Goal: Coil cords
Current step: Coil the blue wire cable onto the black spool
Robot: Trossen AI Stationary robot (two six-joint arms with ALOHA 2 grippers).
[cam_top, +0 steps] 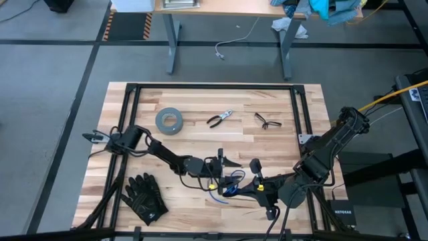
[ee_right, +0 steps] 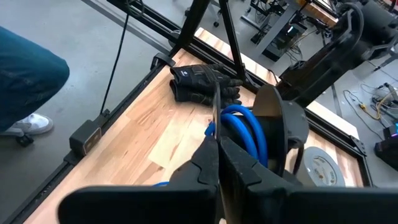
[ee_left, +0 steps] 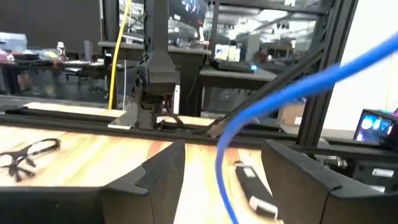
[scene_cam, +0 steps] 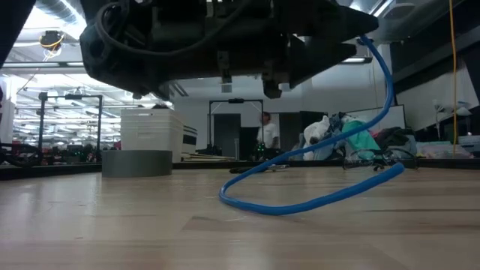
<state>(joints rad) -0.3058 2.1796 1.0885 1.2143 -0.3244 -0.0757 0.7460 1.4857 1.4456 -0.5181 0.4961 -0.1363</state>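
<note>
The cords (cam_top: 227, 189) lie near the front edge of your desk (cam_top: 200, 144), between the two grippers: one bundle, a single bright blue cable in loops. In the low view one blue loop (scene_cam: 315, 195) rests on the wood and rises toward the arm above it.

Your left gripper (cam_top: 224, 162) sits just beside the bundle with its jaws half open; in its wrist view a blue strand (ee_left: 280, 106) arcs between the two fingers (ee_left: 155, 180) without being pinched. Your right gripper (ee_right: 219, 163) has its jaws closed, with blue coils (ee_right: 245, 134) just behind.

The only writing you can read is "NETGEAR" on one black box (cam_top: 341, 213) off the desk's right front corner.

Counted on the desk: one grey tape roll (cam_top: 169, 121), one pair of pliers (cam_top: 219, 119), one pair of glasses (cam_top: 267, 121), and black gloves (cam_top: 144, 197) lying together, apparently two.
</note>
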